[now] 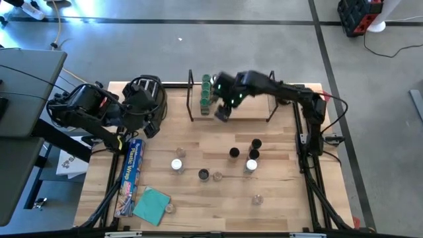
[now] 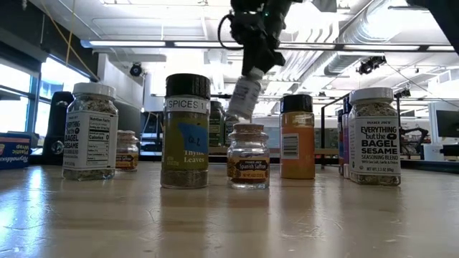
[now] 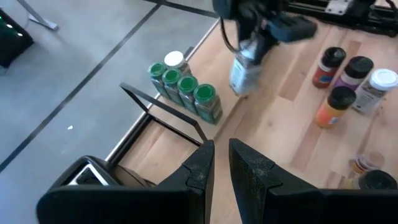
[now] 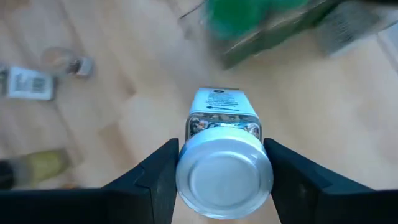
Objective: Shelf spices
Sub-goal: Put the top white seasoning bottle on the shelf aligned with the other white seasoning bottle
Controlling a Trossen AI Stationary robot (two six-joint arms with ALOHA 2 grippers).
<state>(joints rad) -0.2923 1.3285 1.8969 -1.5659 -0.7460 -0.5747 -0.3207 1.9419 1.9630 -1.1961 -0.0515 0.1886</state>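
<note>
The shelf point(image 1: 250, 109) stands at the table's far middle, with a row of several green-topped spice jars point(image 1: 206, 92) at its left end; the row also shows in the left wrist view point(image 3: 186, 87). My right gripper point(image 1: 225, 106) is over the shelf's left part, just right of that row, shut on a white-lidded spice jar point(image 4: 222, 134). More spice jars point(image 1: 233, 153) stand loose on the table's middle. My left gripper point(image 3: 221, 155) hovers over the toaster point(image 1: 145, 99) at the far left, its fingers nearly together and empty. My right gripper pinches the jar at its white lid end point(image 4: 224, 174) between its two fingers, one on each side. The fingers come from above, slanting down. The jar point(image 2: 245, 97) hangs tilted below them, lid up, lifted clear of shelf and table.
A blue wrap box point(image 1: 131, 175) and a teal cloth point(image 1: 152, 205) lie at the near left. Loose jars spread over the middle and near right, such as a white-lidded one point(image 1: 177, 165) and a small clear one point(image 1: 256, 198). The shelf's black end frames point(image 1: 192, 96) stand upright.
</note>
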